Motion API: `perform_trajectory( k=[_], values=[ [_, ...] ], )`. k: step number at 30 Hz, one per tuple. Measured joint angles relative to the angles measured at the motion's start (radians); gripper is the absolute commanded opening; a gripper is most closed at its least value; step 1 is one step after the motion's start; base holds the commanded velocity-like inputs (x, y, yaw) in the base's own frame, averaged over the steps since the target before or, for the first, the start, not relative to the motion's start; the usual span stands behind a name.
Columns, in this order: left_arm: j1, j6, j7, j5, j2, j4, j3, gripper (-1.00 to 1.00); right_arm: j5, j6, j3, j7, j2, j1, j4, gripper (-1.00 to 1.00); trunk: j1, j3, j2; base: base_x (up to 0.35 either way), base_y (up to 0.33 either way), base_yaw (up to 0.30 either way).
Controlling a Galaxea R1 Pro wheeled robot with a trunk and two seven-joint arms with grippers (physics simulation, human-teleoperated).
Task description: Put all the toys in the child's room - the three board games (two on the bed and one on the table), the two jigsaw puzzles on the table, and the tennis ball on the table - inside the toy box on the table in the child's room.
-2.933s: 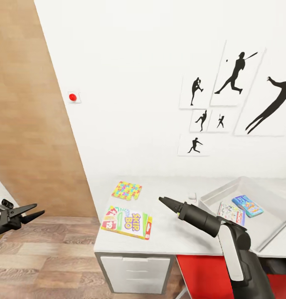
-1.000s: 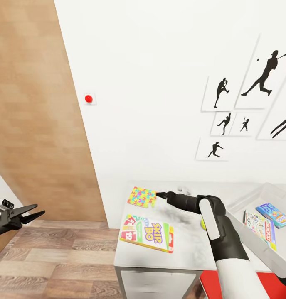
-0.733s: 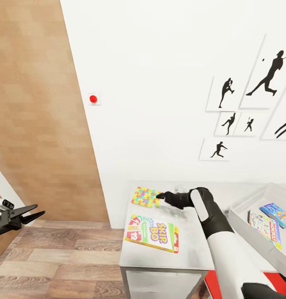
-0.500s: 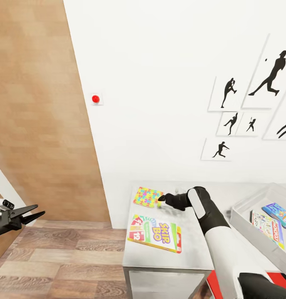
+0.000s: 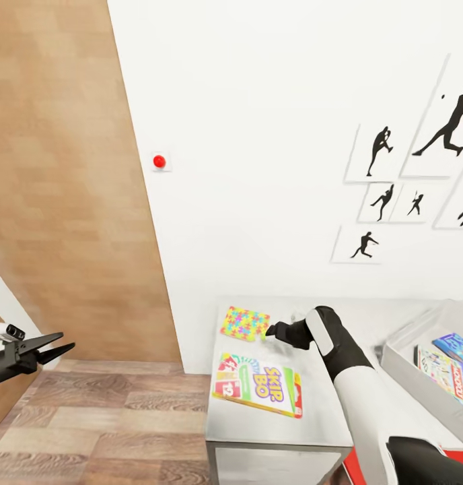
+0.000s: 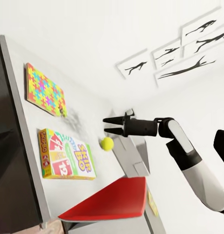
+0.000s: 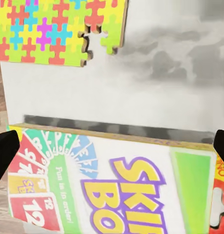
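Observation:
A multicoloured jigsaw puzzle (image 5: 245, 323) lies flat at the table's far left, with a Skip-Bo board game box (image 5: 262, 393) in front of it. My right gripper (image 5: 270, 330) is open and hovers low between them, by the puzzle's right corner. In the right wrist view its fingertips (image 7: 4, 151) straddle the Skip-Bo box (image 7: 116, 185), with the puzzle (image 7: 58, 29) beyond. The left wrist view shows the yellow-green tennis ball (image 6: 107, 143) on the table below the right gripper (image 6: 108, 125). The grey toy box (image 5: 410, 377) stands at the right. My left gripper (image 5: 53, 347) hangs open over the floor.
Two flat game boxes (image 5: 447, 370) lie inside the toy box. The white table (image 5: 312, 417) stands against a white wall with black baseball silhouettes (image 5: 383, 151). A wood-panelled wall (image 5: 63, 202) is to the left, and a red chair seat (image 6: 112, 200) sits under the table's front.
The view has swung left, so the table sits further right in the picture. My right arm reached from beside the toy box across to the puzzle's corner. The left gripper has not moved.

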Motion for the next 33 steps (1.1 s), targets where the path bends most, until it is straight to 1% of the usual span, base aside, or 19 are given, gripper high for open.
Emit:
perform_trajectory(
  k=[5, 10, 16, 28, 32, 33],
  values=[
    [0.000, 0.000, 0.000, 0.001, 0.001, 0.000, 0.001, 1.00, 0.001, -0.006, 0.002, -0.002, -0.001, 0.000, 0.002, 1.00, 0.000, 0.000, 0.000, 0.199, 0.007, 0.000],
    [-0.001, 0.000, 0.000, -0.001, 0.002, 0.000, 0.001, 1.00, 0.001, -0.022, 0.001, -0.002, -0.001, 0.000, 0.002, 1.00, 0.000, -0.002, 0.000, 0.055, 0.021, 0.000],
    [0.000, 0.000, 0.000, -0.001, 0.004, 0.000, 0.001, 1.00, 0.001, -0.026, -0.001, -0.003, -0.008, -0.001, 0.002, 1.00, 0.000, -0.009, 0.000, 0.065, 0.109, 0.000],
    [-0.001, 0.000, 0.000, -0.001, 0.004, 0.000, 0.001, 1.00, -0.001, -0.023, 0.002, -0.005, -0.015, -0.001, 0.011, 1.00, 0.000, -0.029, 0.000, -0.007, 0.014, 0.000],
    [0.000, 0.000, 0.000, -0.002, 0.004, 0.000, 0.001, 1.00, 0.000, -0.023, 0.002, -0.005, -0.025, 0.000, 0.012, 1.00, 0.000, -0.035, 0.000, -0.090, 0.001, 0.000],
    [0.000, 0.000, 0.000, -0.001, 0.004, 0.000, 0.002, 1.00, 0.000, -0.022, 0.002, -0.007, -0.032, 0.000, 0.014, 1.00, 0.001, -0.037, 0.000, -0.052, 0.000, 0.000]
  ],
)
